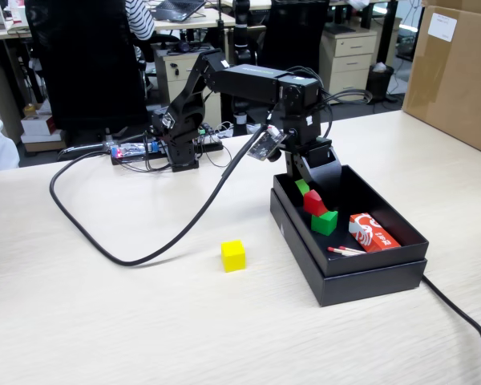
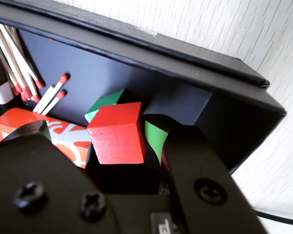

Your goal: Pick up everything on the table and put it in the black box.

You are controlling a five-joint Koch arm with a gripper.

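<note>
Nearest, we see the yellow cube [image 1: 233,255] alone on the table [image 1: 104,321], then matchsticks [image 1: 346,251], packet [image 1: 372,232] and green cubes [image 1: 325,221] crowding the black box [image 1: 361,277], where the gripper [image 2: 100,141], jaws parted, hangs over the red cube [image 1: 314,202], partly hiding a green one.

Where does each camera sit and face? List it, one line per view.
Fixed view: stands off the table's front, angled down at the black box, yellow cube and whole arm.
Wrist view: rides the arm, looking into the box past the pincer.
Shared: red cube, green cube, matchbox, matches.
</note>
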